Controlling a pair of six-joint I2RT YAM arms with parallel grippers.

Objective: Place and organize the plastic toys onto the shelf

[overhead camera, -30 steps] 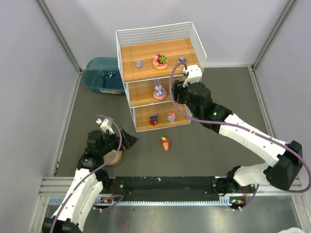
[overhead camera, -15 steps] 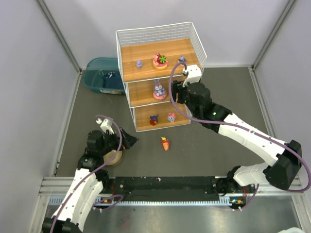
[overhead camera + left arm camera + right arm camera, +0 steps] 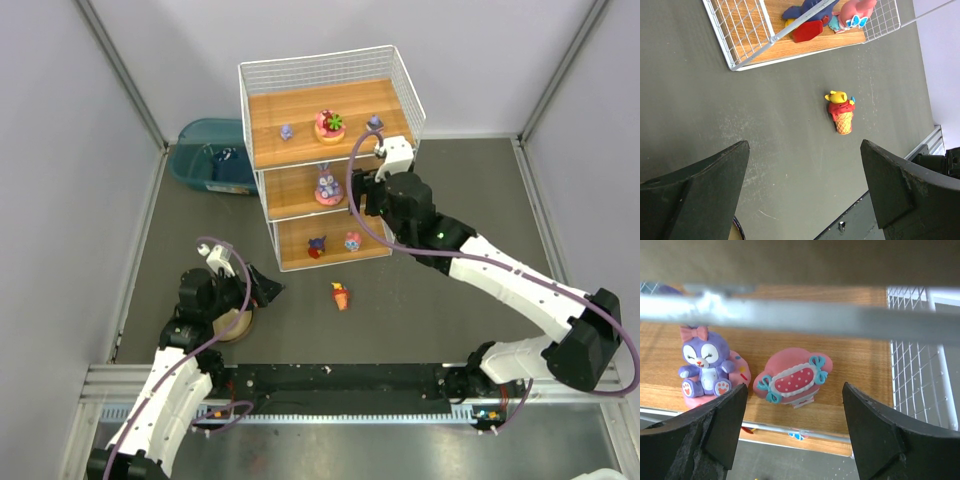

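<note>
Right gripper [image 3: 794, 390]: wide, empty; shelf [image 3: 855, 360] rail just above, its mesh to the right.
Pink candy toy [image 3: 792, 380]: ahead between fingers, upright.
Left gripper [image 3: 805, 145]: wide, empty.

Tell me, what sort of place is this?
Probably a robot lab test cell: grey panels wall in a table, the left arm and right arm are bolted to a metal rail, and a toy shelf is the prop.

Top view high overhead, left wrist faces floor [image 3: 765, 125], right wrist close, all 3 share shelf [image 3: 300, 115]
</note>
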